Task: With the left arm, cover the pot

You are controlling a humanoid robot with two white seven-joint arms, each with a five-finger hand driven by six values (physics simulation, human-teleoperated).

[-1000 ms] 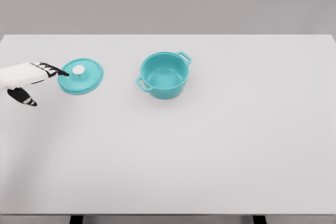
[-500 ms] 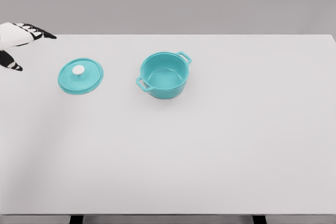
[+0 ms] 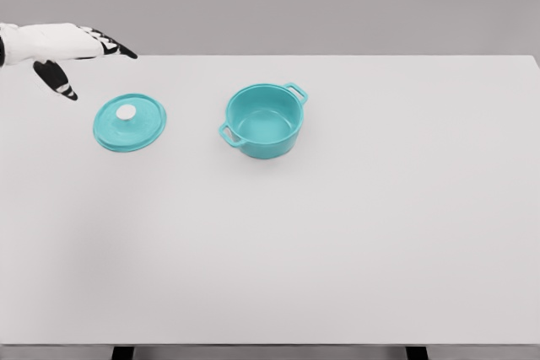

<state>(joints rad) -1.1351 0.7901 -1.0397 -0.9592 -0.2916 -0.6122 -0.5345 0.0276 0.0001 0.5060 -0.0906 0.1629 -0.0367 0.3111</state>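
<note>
A teal pot with two side handles stands uncovered, left of the table's middle and toward the back. Its teal lid with a white knob lies flat on the table to the pot's left, well apart from it. My left hand hovers above and behind the lid at the upper left, fingers spread and pointing right, thumb hanging down, holding nothing. It does not touch the lid. The right arm is out of view.
The white table spans the whole view, its far edge just behind my left hand and its near edge at the bottom of the frame. Nothing else stands on it besides the pot and lid.
My left hand rose from beside the lid's left rim to the upper left, then moved right above the lid's far side. Lid and pot have not moved.
</note>
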